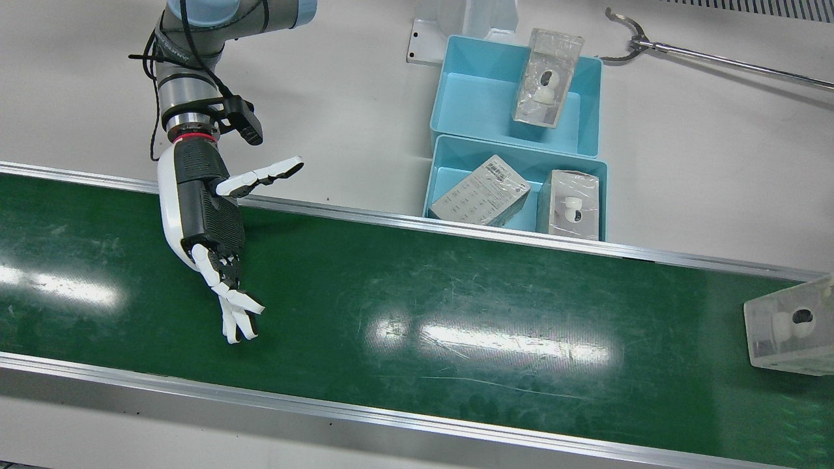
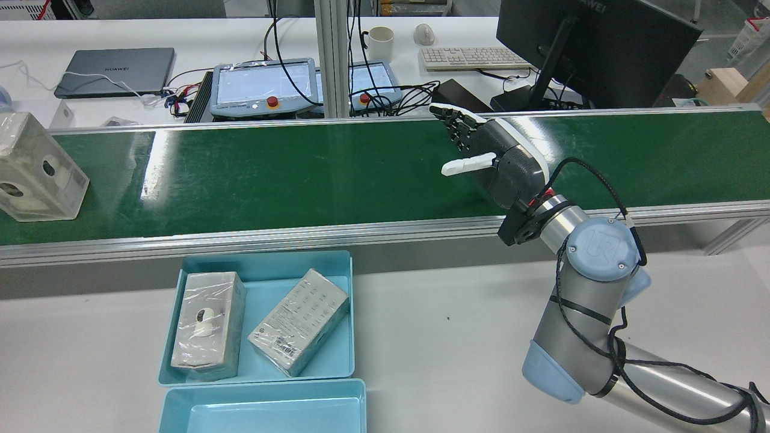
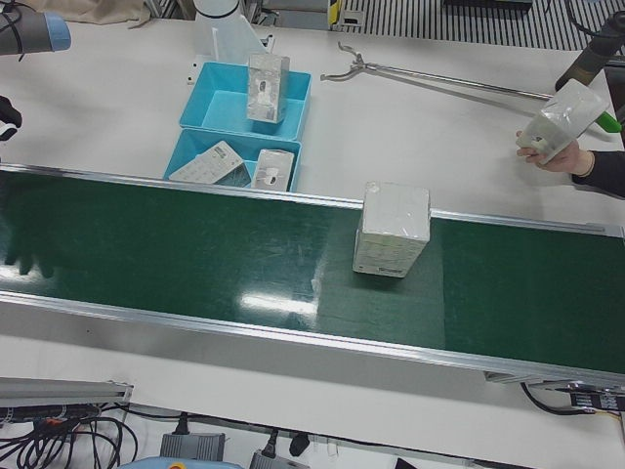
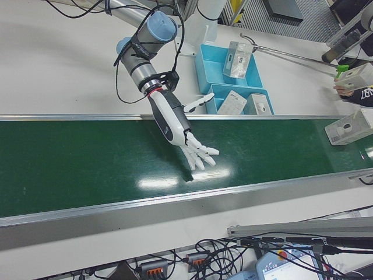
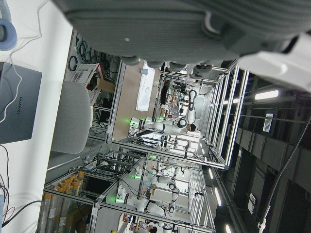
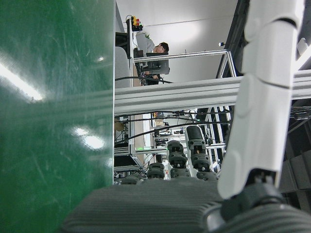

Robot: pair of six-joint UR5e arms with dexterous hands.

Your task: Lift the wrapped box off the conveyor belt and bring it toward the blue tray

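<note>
A clear-wrapped box (image 1: 791,329) stands on the green conveyor belt (image 1: 456,306) well along it from my right hand; it also shows in the rear view (image 2: 36,168), the left-front view (image 3: 393,230) and the right-front view (image 4: 349,127). My right hand (image 1: 208,234) is open and empty, fingers spread, low over the belt, well apart from the box; the rear view (image 2: 493,159) and right-front view (image 4: 178,125) show it too. Two blue trays (image 1: 456,98) sit beside the belt between hand and box. My left hand (image 5: 170,29) shows only as a palm in its own view.
The nearer blue tray (image 2: 343,313) holds two wrapped boxes (image 2: 207,325); the other tray holds one leaning box (image 1: 547,75). A metal grabber tool (image 1: 651,45) lies on the table beyond the trays. A person's hand holds another wrapped box (image 3: 557,122) over the table beside the belt.
</note>
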